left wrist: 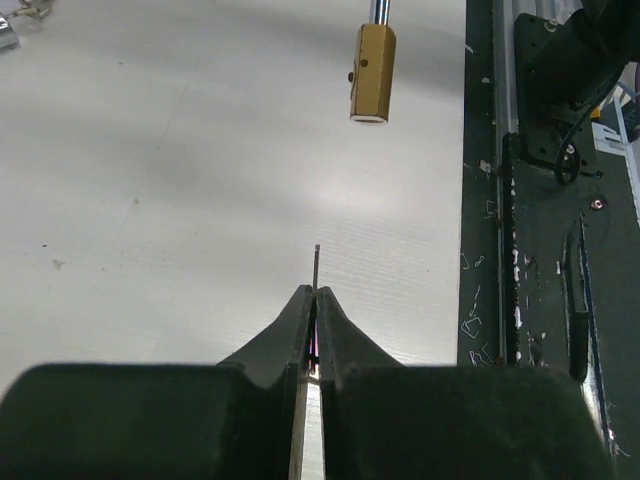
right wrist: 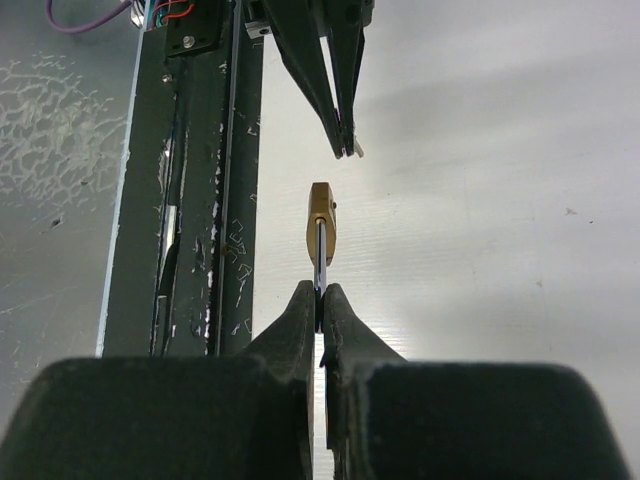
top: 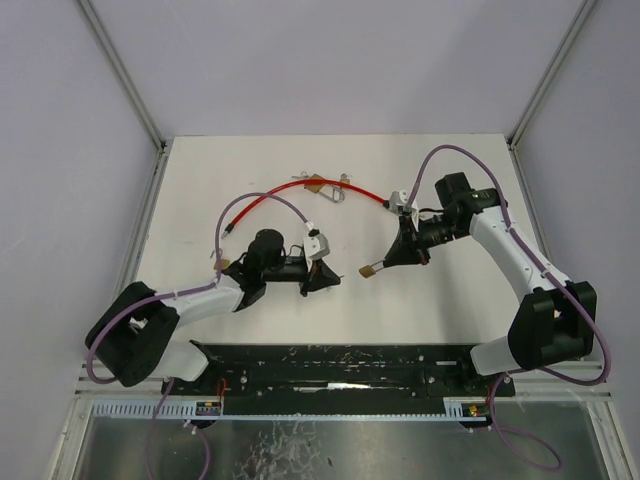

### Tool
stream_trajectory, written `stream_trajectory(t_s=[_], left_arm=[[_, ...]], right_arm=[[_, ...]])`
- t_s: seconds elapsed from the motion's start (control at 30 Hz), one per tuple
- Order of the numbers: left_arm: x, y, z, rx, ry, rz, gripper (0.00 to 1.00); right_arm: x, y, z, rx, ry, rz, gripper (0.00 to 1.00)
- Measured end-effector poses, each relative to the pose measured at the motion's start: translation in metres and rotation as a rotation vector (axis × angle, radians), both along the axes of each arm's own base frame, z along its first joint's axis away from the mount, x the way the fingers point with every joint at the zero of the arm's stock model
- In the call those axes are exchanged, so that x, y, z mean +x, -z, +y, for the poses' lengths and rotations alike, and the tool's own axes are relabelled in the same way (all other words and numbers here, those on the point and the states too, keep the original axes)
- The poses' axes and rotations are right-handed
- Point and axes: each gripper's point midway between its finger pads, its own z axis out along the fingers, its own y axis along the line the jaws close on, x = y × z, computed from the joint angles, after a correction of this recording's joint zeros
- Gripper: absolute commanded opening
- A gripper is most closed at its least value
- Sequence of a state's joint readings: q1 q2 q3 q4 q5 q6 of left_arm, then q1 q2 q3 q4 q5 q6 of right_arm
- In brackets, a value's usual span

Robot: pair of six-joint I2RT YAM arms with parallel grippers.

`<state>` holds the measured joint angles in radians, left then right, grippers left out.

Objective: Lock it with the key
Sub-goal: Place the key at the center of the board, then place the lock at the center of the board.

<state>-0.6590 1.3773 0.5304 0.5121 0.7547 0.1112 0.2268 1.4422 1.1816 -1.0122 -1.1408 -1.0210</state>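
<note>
L gripper (left wrist: 315,297) pinches key (left wrist: 316,262) edge-on, tip aimed at lock (left wrist: 372,72). R gripper (right wrist: 321,292) clamps its shackle (right wrist: 320,262) so base faces key (both above table (left wrist: 150,200), still apart), prob. for insertion.

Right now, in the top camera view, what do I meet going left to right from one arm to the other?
Left arm base → left gripper, jaws shut on the key → brass padlock → right gripper, jaws shut on that padlock → right arm base. Red cable omitted: it spans the middle.

White table (top: 220,170), pale lilac walls (top: 330,60)
</note>
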Motion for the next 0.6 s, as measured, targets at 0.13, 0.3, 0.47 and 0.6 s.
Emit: stream_trajectory(t_s=[0.13,0.3,0.47,0.6], left_arm=[[0.007,-0.006,0.005,-0.026,-0.037,0.035,0.00],[0.020,-0.018,0.011,-0.106,-0.109,0.128,0.00],[0.032,-0.020,0.003,-0.195,-0.180,0.309,0.00],[0.053,-0.004,-0.013,-0.226,-0.258,0.530,0.00]], right_arm=[[0.004,-0.001,0.000,-0.003,0.020,0.000,0.00],[0.019,0.000,0.000,-0.002,0.084,0.015,0.00],[0.042,0.008,-0.009,-0.001,0.220,0.073,0.00],[0.072,0.020,-0.035,0.006,0.427,0.151,0.00]])
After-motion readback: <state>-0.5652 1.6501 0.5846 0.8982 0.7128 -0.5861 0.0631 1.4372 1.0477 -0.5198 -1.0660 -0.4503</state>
